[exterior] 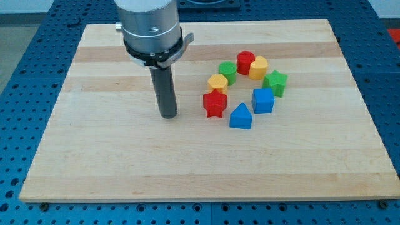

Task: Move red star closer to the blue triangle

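The arm ends in a straight dark rod with no claw on it, so nothing is held. My tip point(169, 115) rests on the wooden counter point(94, 156), a little left of centre in the view, with the silver-and-black arm mount point(149, 28) above it.

8 blocks sit in a loose ring right of centre. The red star point(214, 103) lies at about 8 o'clock in that ring, near my tip at its 3 o'clock side, with a clear strip of wood between them. The blue triangle point(240, 117) is at the ring's 6 o'clock, just beside the red star at its 4 o'clock; a narrow gap seems to separate them.

The blue cube point(263, 100) stands at the triangle's 1 o'clock, close by. The green star point(275, 82) is at the ring's 3 o'clock. At 12 o'clock the red cylinder point(245, 62) and a yellow block point(259, 67) touch each other. A green cylinder point(227, 72) is at 11 o'clock, and a second yellow block point(217, 82), roughly hexagonal, sits just above the red star, touching or nearly so.

A blue perforated surface point(25, 75) surrounds the counter.
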Motion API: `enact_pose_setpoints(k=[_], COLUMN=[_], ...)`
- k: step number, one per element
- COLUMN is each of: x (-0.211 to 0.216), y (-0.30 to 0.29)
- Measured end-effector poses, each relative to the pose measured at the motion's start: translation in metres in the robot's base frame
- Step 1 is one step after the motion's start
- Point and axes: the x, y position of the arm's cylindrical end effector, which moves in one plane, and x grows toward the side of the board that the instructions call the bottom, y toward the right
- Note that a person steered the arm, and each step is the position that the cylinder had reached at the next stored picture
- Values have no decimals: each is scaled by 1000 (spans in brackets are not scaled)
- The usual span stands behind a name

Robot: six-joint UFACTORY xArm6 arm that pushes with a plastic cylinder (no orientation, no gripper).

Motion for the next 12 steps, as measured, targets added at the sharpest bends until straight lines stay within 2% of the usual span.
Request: enact_pose_setpoints(k=[6,12], x=[-2,4], y=[72,75])
